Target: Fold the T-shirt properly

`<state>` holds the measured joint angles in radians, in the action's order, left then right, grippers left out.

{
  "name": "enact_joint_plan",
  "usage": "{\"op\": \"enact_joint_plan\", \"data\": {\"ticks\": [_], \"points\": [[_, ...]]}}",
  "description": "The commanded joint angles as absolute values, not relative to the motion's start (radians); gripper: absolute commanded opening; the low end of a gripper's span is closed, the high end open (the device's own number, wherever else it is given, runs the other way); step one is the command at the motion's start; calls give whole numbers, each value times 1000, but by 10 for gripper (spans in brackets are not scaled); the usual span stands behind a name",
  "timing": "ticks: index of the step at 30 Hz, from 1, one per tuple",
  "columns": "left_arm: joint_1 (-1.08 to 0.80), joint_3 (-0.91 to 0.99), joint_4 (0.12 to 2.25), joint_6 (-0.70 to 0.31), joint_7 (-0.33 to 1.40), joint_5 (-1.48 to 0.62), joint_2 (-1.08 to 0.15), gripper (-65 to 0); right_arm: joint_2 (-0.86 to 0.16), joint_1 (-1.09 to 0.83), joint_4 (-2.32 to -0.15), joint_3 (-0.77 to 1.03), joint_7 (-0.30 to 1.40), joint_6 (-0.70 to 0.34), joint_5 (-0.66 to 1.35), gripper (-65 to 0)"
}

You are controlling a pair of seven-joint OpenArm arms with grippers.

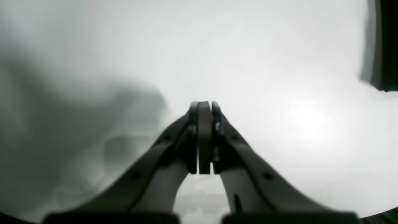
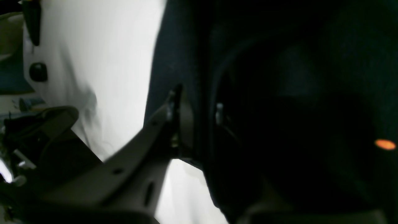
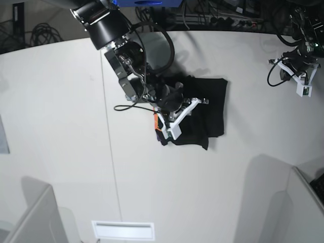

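The black T-shirt (image 3: 210, 106) lies in a compact folded heap at the middle of the white table (image 3: 61, 101), with a bit of orange print (image 3: 155, 121) showing at its left edge. My right gripper (image 3: 195, 104) is over the T-shirt's left part. In the right wrist view its jaws (image 2: 196, 109) stand a little apart with dark T-shirt cloth (image 2: 279, 93) in the gap; it is too dark to tell whether they pinch it. My left gripper (image 3: 304, 87) hovers at the far right, well away from the shirt. It is shut on nothing (image 1: 204, 107) over bare table.
Cables and equipment (image 3: 212, 15) line the table's back edge. A white slotted panel (image 3: 122, 230) sits at the front, and grey box corners rise at the front left (image 3: 30, 217) and front right (image 3: 304, 202). A dark edge (image 1: 385, 46) shows at the upper right of the left wrist view.
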<state>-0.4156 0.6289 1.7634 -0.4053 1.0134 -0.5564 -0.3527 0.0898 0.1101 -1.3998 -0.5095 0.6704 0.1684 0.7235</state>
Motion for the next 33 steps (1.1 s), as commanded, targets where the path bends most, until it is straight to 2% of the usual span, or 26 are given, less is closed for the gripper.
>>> {"op": "enact_joint_plan", "data": {"ticks": [1,3,5,7,12,15,29,33], "points": [[-415,638,1779,-412,1000,-568,-371,-650,107,130,-1414,-507,656,160,734,-497],[-415,638,1779,-412,1000,-568,-369,-650,111,128,-1414,-507,656,160,736,-399],[-415,638,1779,-412,1000,-568,-369,-650,111,128,-1414,-513,656,160,736,-329],[-415,636,1779,-412,1000,-568,-369,-650,113,128,-1415,-515,656,160,734,-294],[-415,638,1779,-412,1000,-568,-371,-650,117,131,-1417,-516,656,160,734,-281],[-415,638,1779,-412,1000,-568,-371,-650,119,133,-1425,-538,654,160,733,-233],[-415,638,1779,-412,1000,-568,-371,-650,140,285,-1419,-858,591,160,740,-231],[-415,636,1779,-412,1000,-568,-371,-650,136,305,-1506,-901,595,160,736,-231]]}}
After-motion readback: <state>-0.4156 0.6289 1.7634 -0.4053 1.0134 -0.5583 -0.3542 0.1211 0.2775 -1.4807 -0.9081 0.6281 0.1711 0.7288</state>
